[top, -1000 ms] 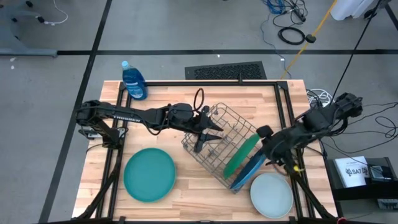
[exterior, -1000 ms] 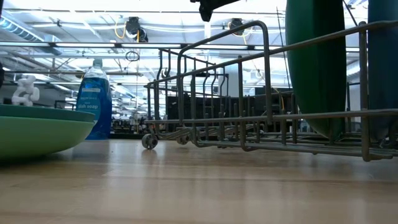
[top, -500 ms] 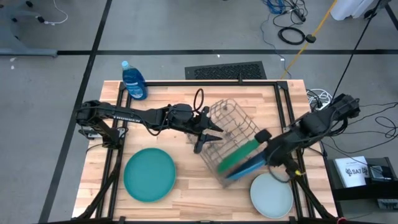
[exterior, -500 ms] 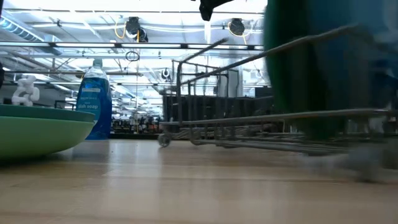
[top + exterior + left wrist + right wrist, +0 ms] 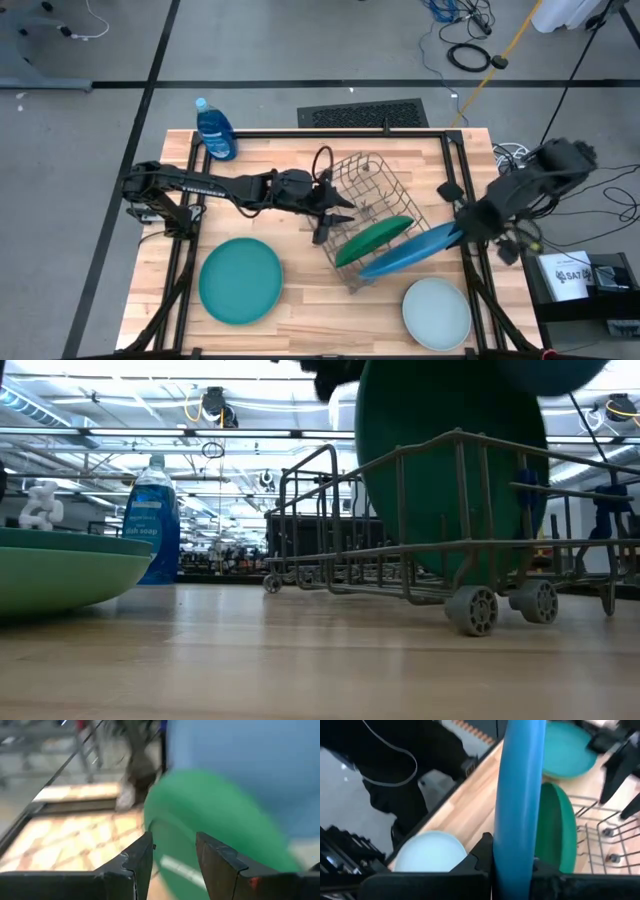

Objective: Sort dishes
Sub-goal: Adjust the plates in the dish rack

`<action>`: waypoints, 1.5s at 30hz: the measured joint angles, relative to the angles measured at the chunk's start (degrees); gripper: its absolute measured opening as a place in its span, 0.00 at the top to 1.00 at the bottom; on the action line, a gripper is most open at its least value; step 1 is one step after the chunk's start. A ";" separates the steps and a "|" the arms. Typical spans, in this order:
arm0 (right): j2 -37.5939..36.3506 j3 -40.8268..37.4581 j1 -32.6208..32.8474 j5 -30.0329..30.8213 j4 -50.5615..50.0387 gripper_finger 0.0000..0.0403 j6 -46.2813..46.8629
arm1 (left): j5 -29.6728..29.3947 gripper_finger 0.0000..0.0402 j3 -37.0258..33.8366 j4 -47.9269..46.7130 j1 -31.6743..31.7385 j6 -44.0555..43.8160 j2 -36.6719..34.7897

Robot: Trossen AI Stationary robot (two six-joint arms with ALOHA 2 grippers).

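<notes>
The grey wire rack [image 5: 365,215] holds the dark green plate [image 5: 372,241]. The right gripper [image 5: 512,865] is clamped on the bright blue plate [image 5: 410,254] beside it. The left gripper [image 5: 338,213] hovers half-spread, empty. The blue bottle [image 5: 155,520] reads "dish soap".

1. Dinner plates, total: four.
   - One bright blue plate [image 5: 415,255], edge clamped between the right gripper [image 5: 514,862] fingers.
   - One dark green plate [image 5: 372,241], just beyond the left gripper [image 5: 173,851] fingertips, beside the blue plate.
   - One teal plate [image 5: 240,280], well apart from both sets of fingers.
   - One pale mint plate [image 5: 436,313], near the right fingers, untouched.
2. Wire racks [image 5: 365,200]: one.
3. Blue bottles [image 5: 215,130]: one.
4. Arms: two, one gripper each.
</notes>
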 joint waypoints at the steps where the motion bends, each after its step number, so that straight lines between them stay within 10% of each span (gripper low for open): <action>1: -0.29 0.78 0.17 0.00 -0.02 0.97 0.38 | -2.33 0.63 0.00 -2.54 0.00 0.31 -0.24; 17: -2.18 2.98 0.57 3.02 1.56 0.97 4.44 | -33.10 0.63 0.00 -20.87 6.09 1.30 -5.47; 36: -2.20 2.98 0.48 4.84 2.05 0.97 2.94 | -8.81 0.63 0.02 -30.51 14.48 -7.04 -1.97; 45: -2.25 2.96 0.48 7.05 3.19 0.97 -0.84 | -10.14 0.96 0.08 -35.91 14.32 -14.06 -0.14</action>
